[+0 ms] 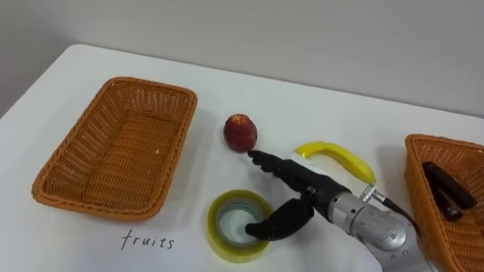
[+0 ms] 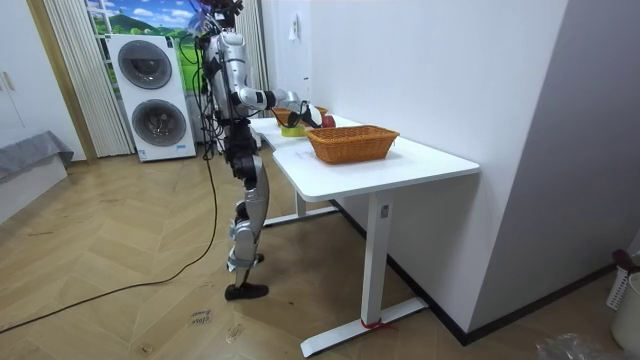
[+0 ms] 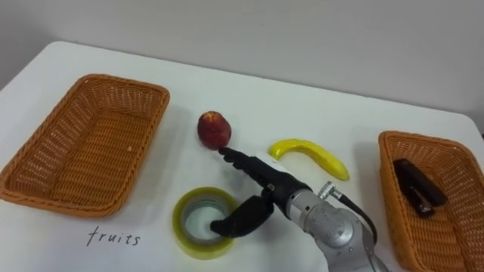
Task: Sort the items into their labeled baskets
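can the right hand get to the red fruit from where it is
Probably yes: the right hand is open, fingertips nearly at the red fruit, nothing between them.

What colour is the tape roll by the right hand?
The tape roll is pale yellow-green and glossy; it shows best in the right eye view.

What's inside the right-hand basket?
A dark stapler lies on the bottom of the basket. Nothing else shows inside, but its near end runs out of view, so that part cannot be checked.
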